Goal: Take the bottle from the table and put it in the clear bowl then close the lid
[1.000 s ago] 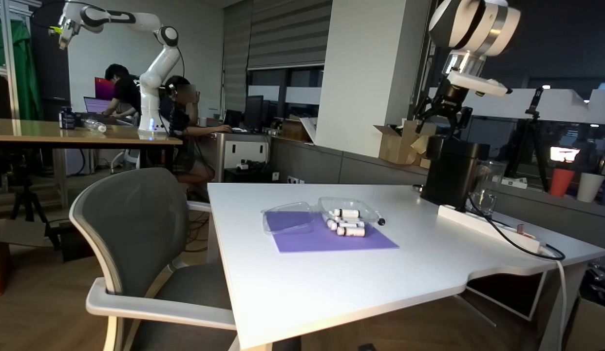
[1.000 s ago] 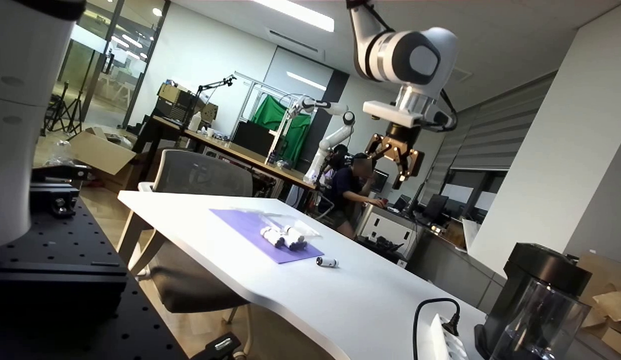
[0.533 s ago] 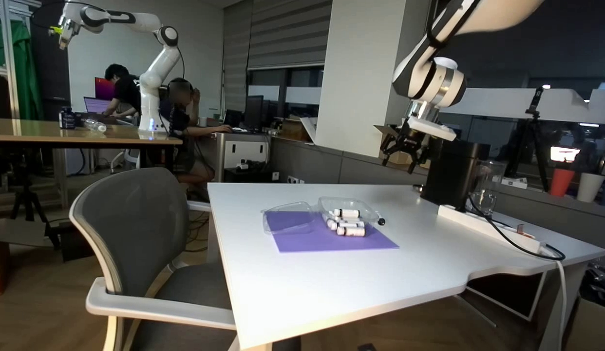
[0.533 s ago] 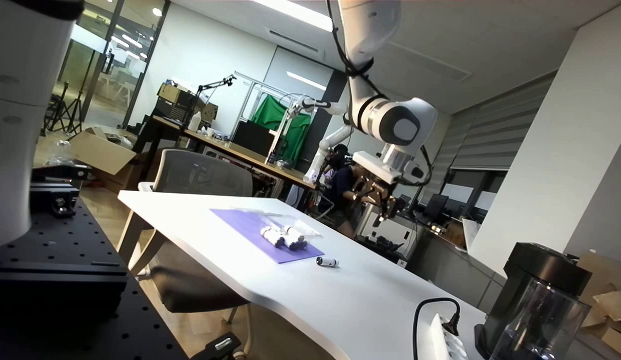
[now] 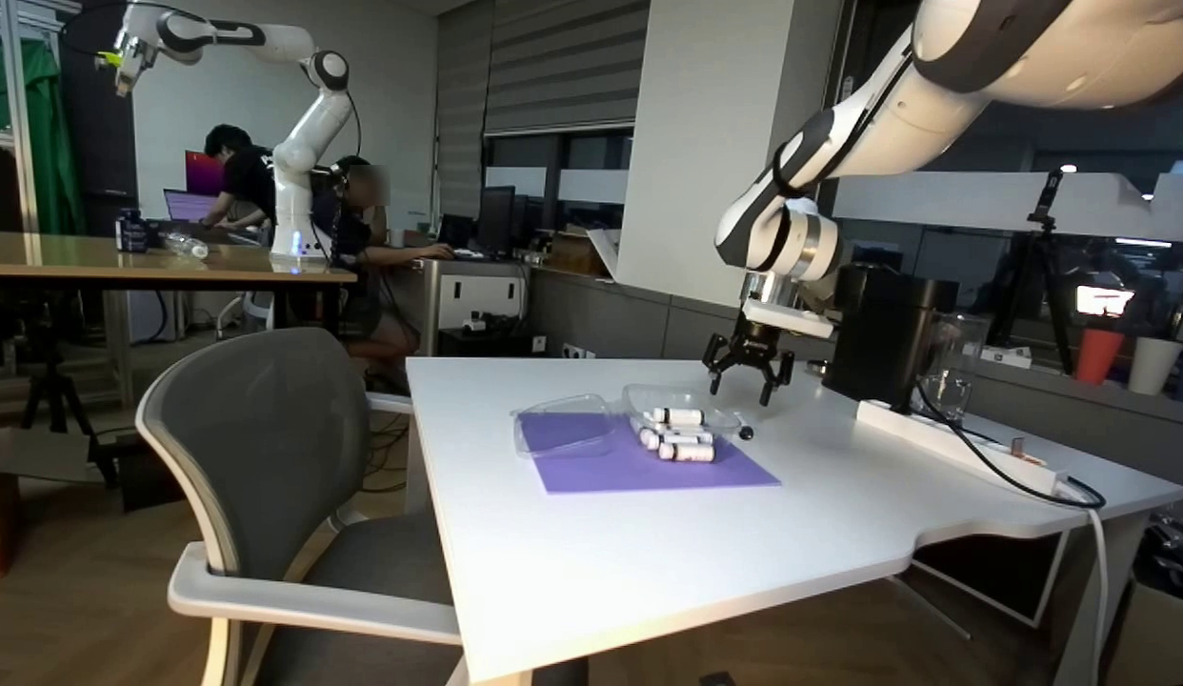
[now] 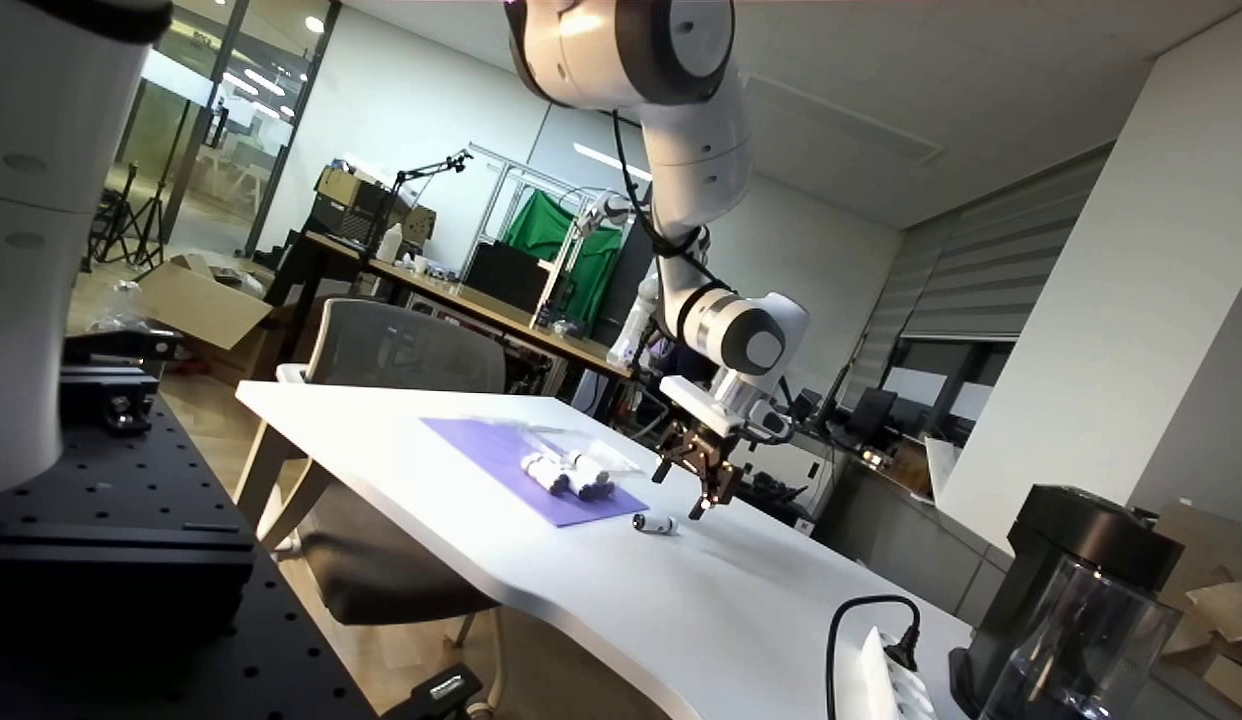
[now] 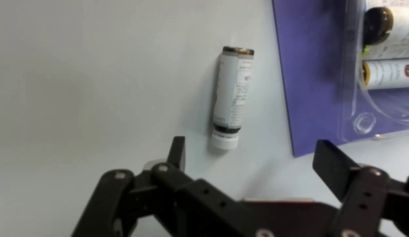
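A small white-labelled bottle (image 7: 233,90) with a white cap lies on the white table (image 7: 92,98), just off the purple sheet. It shows in an exterior view (image 6: 655,524); in an exterior view only its dark end (image 5: 746,433) shows clearly, beside the bowl. The clear bowl (image 5: 721,412), holding several similar bottles, sits on the purple sheet; its wall shows in the wrist view (image 7: 350,98). The clear lid (image 5: 565,434) lies open beside it. My gripper (image 7: 249,148) is open and empty above the table in both exterior views (image 5: 740,389) (image 6: 679,492), near the bottle's cap end, not touching it.
A black machine (image 5: 877,333) with a clear tank stands at the table's far end. A white power strip (image 5: 953,443) with a black cable (image 5: 982,467) lies in front of it. A grey chair (image 5: 268,448) stands at the table's side. The purple sheet (image 5: 639,476) lies under bowl and lid.
My gripper has come down from high above the machine's side of the table and moved across toward the bottle. It stays open. The bottle, bowl and lid have not moved.
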